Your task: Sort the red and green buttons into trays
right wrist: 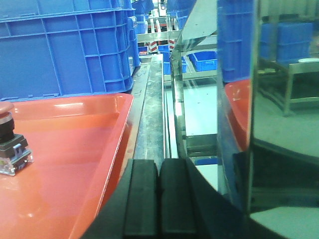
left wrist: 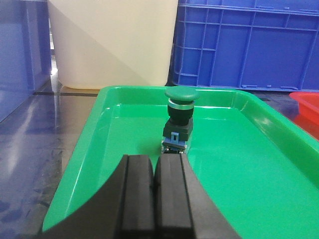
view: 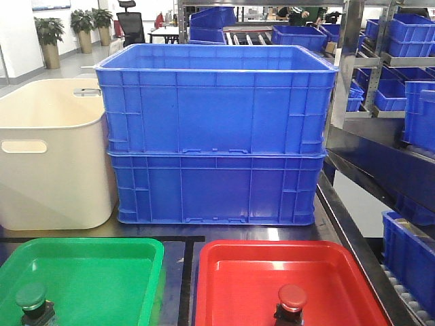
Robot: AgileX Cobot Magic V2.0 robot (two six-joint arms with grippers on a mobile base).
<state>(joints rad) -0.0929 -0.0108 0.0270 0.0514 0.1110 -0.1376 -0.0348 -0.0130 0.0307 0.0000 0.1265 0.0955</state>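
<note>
Closed left tool [left wrist: 155, 191] only wrist-visible

Red button [right wrist: 9, 137] — half cut off, left edge

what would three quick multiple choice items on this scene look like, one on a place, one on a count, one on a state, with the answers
1. Where does the green button stand?
A. in the green tray
B. in the cream bin
C. on the bare table

2. How many blue crates are stacked straight behind the trays?
A. one
B. two
C. four

3. How do the left gripper and the right gripper stand?
A. both wide open
B. left shut on the green button
C. both shut and holding nothing

Answers:
1. A, the front view shows it upright inside the green tray, as the red button is in the red tray.
2. B, one crate sits on another in the front view.
3. C, each wrist view shows the fingers pressed together with nothing between; the green button stands just past the left fingertips.
</note>
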